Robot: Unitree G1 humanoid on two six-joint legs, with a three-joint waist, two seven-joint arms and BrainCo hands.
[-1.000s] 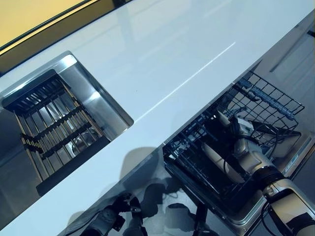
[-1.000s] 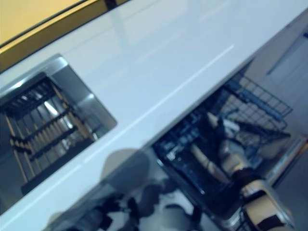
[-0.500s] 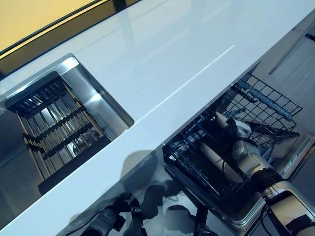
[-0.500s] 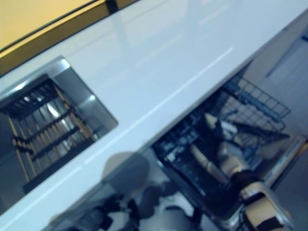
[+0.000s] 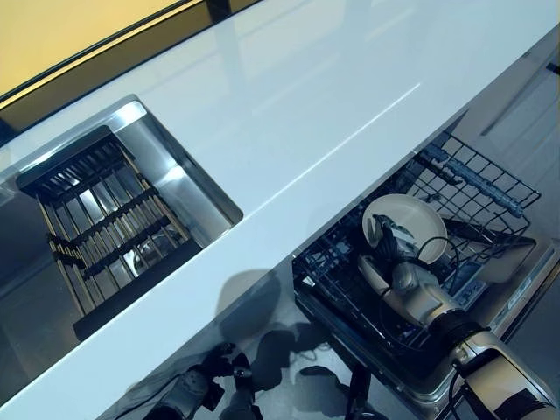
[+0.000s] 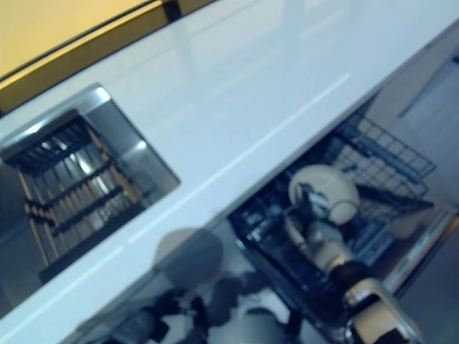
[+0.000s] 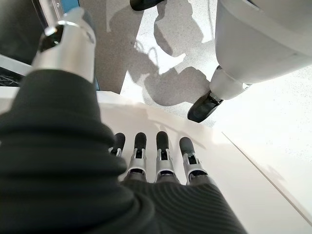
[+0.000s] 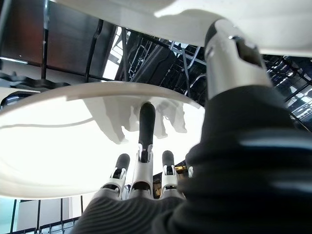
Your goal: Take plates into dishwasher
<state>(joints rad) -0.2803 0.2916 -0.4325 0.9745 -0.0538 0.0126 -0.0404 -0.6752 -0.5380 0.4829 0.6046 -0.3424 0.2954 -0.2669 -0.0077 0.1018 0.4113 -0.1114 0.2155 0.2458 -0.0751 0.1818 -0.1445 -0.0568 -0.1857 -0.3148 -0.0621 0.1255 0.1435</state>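
The right hand [image 5: 395,262] works inside the pulled-out dishwasher rack [image 5: 477,179], below the front edge of the white worktop [image 5: 289,105]. Its fingers [image 8: 146,122] lie straight against one face of a white plate [image 5: 411,223], and the hand is open, so the plate is not pinched between thumb and fingers. The plate stands tilted over the wire tines and already rests in the rack.

To complete this step well:
- Keep the hand open now that the plate is down. The glazed surface probably slips easily.
- Check that the lower rim is in a gap between two tine rows before withdrawing. A rim that lands on top of a tine may tip the plate sideways.
- Withdraw along the plate's face, not across it.

The left hand [image 7: 161,161] hangs low beside the cabinet front, under the worktop edge. Its fingers are extended and hold nothing.

Count of items in view:
- Plates: two, both in the rack, none held. Whether others sit deeper in the rack cannot be told.
- Dishwasher racks: one.
- Sinks: one sink [image 5: 144,131], set into the worktop well to the left of the rack.
- Drying racks: one slatted drainer [image 5: 105,219], lying inside the sink, with no plate on it.
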